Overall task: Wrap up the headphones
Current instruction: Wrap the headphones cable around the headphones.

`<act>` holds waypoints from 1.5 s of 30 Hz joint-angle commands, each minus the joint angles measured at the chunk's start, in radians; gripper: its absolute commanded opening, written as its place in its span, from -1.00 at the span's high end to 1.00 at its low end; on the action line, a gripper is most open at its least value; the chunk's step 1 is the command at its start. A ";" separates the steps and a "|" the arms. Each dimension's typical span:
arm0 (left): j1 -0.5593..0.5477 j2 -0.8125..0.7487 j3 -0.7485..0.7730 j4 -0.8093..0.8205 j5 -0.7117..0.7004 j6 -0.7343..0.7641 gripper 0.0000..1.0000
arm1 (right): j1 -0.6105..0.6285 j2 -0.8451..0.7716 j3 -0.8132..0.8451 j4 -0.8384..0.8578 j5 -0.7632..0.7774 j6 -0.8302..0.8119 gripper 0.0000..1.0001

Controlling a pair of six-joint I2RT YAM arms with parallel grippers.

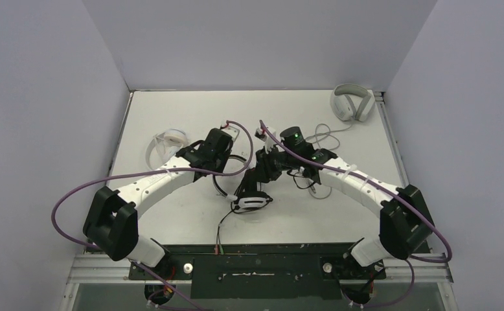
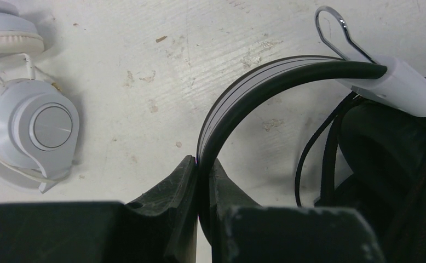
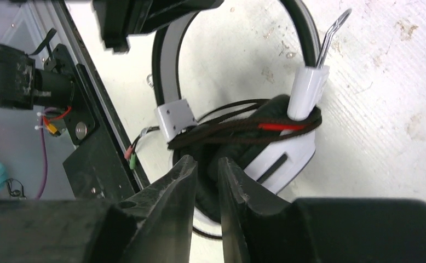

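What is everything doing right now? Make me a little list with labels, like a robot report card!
left tool: shut on the headband of the black-and-white headset
right tool: slightly open, close to the headset, nothing seen between its fingers
black cable: wound in several turns around the headset; plug end loose on the table
small white headphones: on the table beside the headset, untouched
light grey over-ear headphones: far right corner

1. Even, diffuse light from overhead; white tabletop (image 1: 191,110) bright, not blown out.
2. Soft, faint shadow beside the black-and-white headset (image 2: 243,82).
3. Wrist views: left gripper fingers (image 2: 172,192) and right gripper fingers (image 3: 167,203) out of focus, grainy.
4. Small glint on metal wire (image 2: 356,48).
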 commanded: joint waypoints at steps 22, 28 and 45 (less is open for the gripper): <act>0.121 -0.077 -0.013 0.119 0.292 -0.111 1.00 | -0.048 -0.660 -0.580 0.252 0.305 0.190 -0.36; 0.126 -0.094 -0.033 0.134 0.293 -0.123 1.00 | -0.047 -0.609 -0.619 0.269 0.416 0.542 -0.22; 0.144 -0.144 -0.014 0.117 0.349 -0.170 1.00 | -0.038 -0.582 -0.662 0.352 0.655 0.701 -0.26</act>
